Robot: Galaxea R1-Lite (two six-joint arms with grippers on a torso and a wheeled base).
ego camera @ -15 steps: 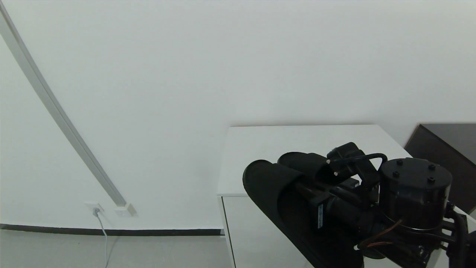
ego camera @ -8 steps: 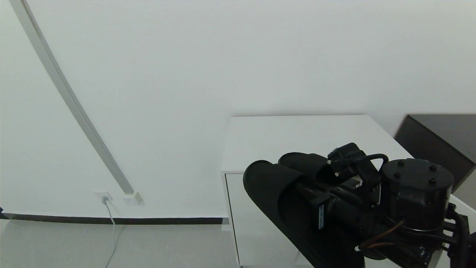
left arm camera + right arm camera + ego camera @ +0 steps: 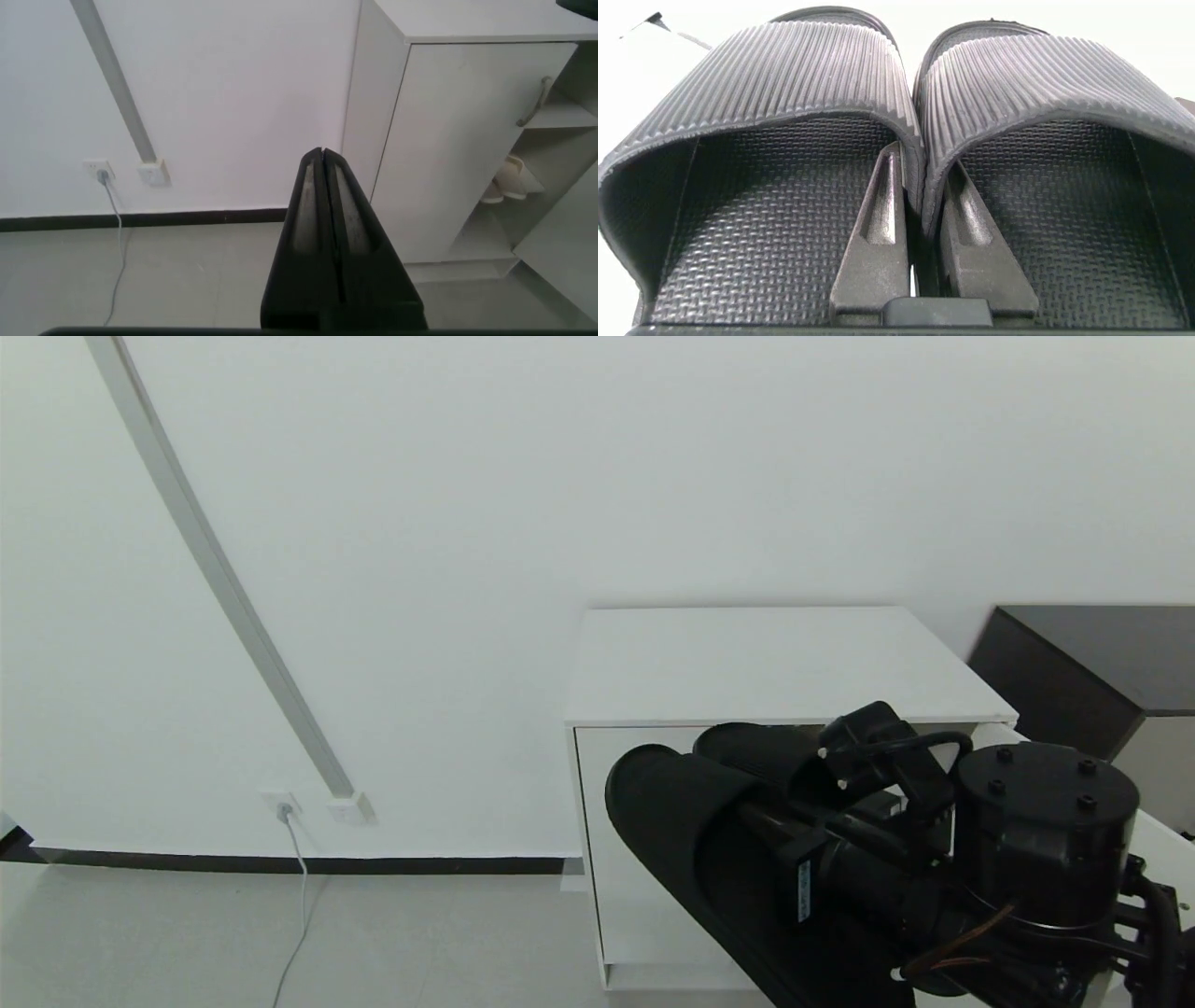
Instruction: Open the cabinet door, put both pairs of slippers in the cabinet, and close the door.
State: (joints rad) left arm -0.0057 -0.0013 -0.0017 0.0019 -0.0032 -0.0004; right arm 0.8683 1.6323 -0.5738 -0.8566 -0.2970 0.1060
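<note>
The pair of black slippers (image 3: 681,812) hangs in the lower right of the head view, carried by the right hand (image 3: 920,163) in front of the white cabinet (image 3: 766,663). In the right wrist view 1 of its fingers (image 3: 868,243) sits inside each slipper, and the 2 fingers press the adjoining inner walls together, so the hand is nearly shut on them.

The left hand (image 3: 322,163) is at lower centre of the left wrist view, fully closed with nothing in it. At the right edge of that view the cabinet's right side stands open, and a pale pair of slippers (image 3: 509,179) rests on a shelf (image 3: 561,114) inside.

The black pair looks like moulded foam or rubber, so probably light, soft and springy, not fragile. The ribbed straps and dimpled footbeds should give good friction. The thin side walls may flex, though, so 1 slipper could twist or slide free under a sharp swing. The present hold, low on the inner walls under the straps, seems the best place.
</note>
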